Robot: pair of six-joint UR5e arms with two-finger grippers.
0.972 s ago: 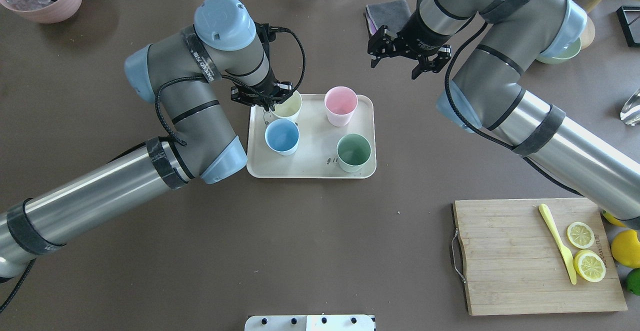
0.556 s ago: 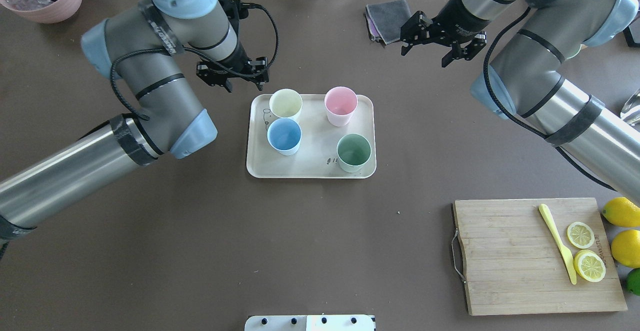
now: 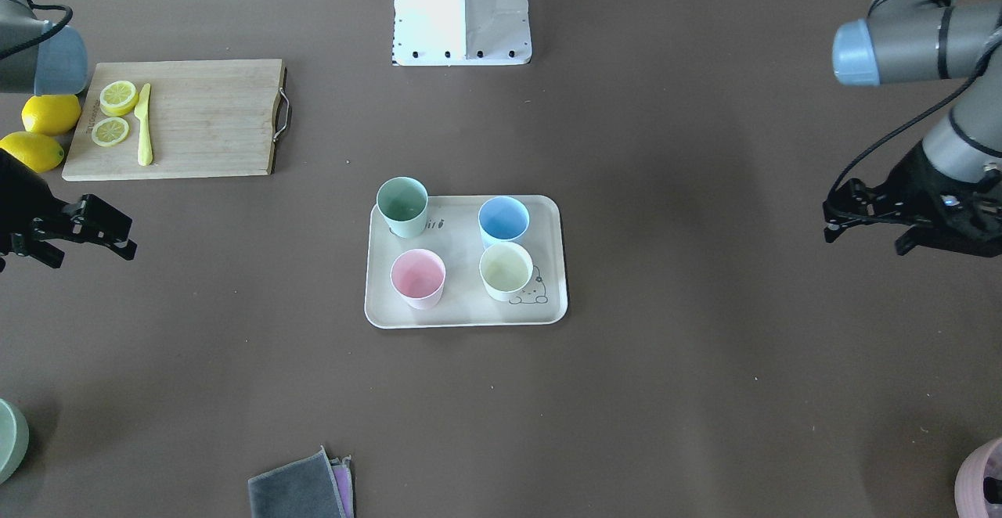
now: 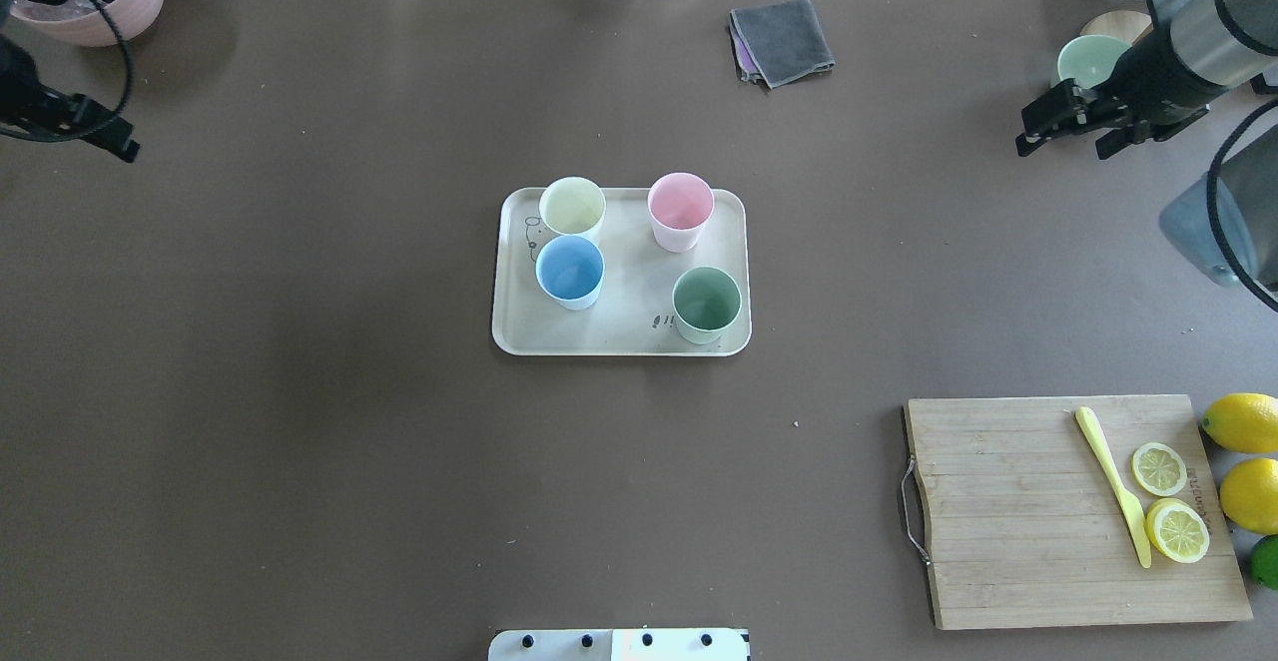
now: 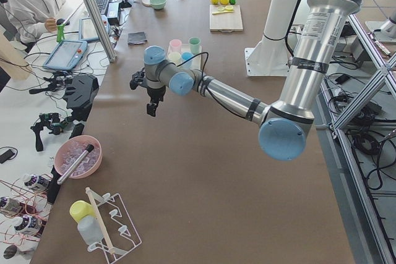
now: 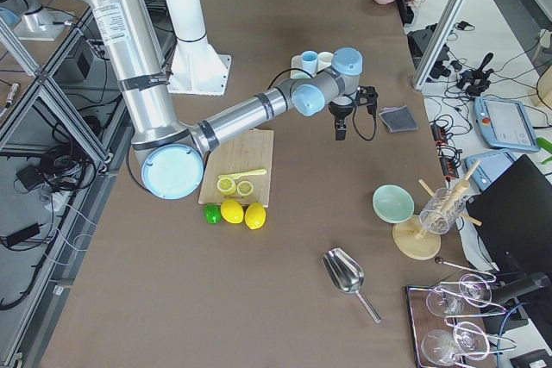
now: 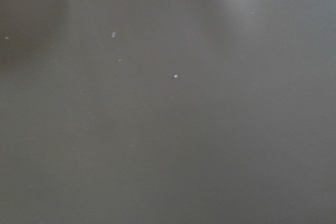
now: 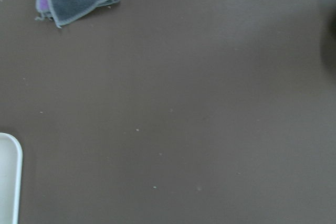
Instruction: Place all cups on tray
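The cream tray [image 4: 631, 277] lies mid-table; it also shows in the front-facing view [image 3: 462, 308]. On it stand four cups upright: pale yellow [image 4: 572, 207], light blue [image 4: 570, 270], pink [image 4: 681, 208] and mint green [image 4: 707, 303]. My left gripper [image 4: 100, 137] is open and empty at the table's far left, well away from the tray; the front-facing view shows it at the right [image 3: 865, 240]. My right gripper [image 4: 1063, 147] is open and empty at the far right. The left wrist view shows only bare table.
A wooden cutting board [image 4: 1028, 521] with lemon slices and a yellow knife lies front right, with lemons beside it. A grey cloth [image 4: 784, 37] lies at the back. A pink bowl [image 4: 95, 2] sits in the back left corner and a sage-green bowl [image 4: 1090, 57] at the back right.
My left gripper was at the yellow cup on the tray; it let go and drew back to the far left. My right gripper moved away to the far right. The cups stayed put.
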